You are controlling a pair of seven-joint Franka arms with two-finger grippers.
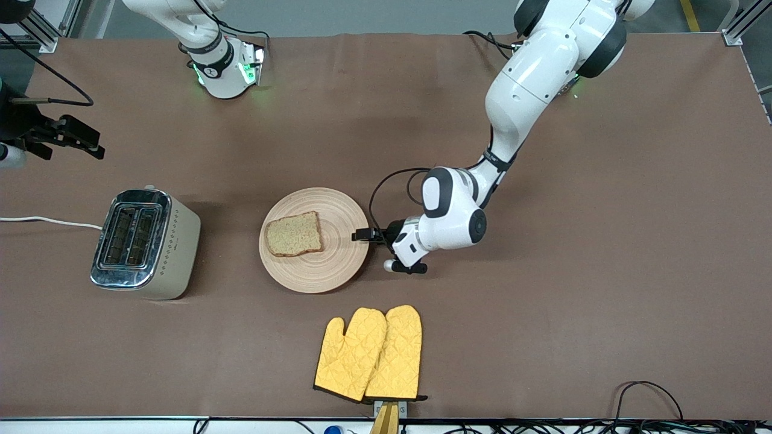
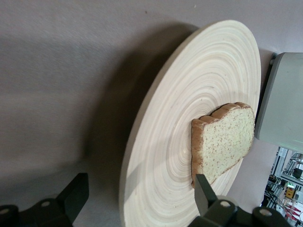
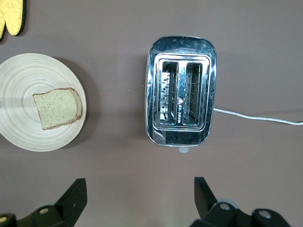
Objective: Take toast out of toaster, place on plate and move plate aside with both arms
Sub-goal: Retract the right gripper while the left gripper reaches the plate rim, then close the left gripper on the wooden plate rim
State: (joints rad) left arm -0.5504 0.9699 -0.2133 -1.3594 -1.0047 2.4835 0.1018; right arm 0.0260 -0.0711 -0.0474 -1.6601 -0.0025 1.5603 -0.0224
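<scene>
The left tool (image 1: 362, 235) stands spread at the plate (image 1: 338, 265) rim, the right tool (image 1: 72, 141), also spread, hangs well apart.

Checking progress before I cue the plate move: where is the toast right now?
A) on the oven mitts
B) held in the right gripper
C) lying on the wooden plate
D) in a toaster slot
C: the toast lies flat on the wooden plate, both slots of the toaster are empty, and the open left gripper sits at the plate's rim.
</scene>
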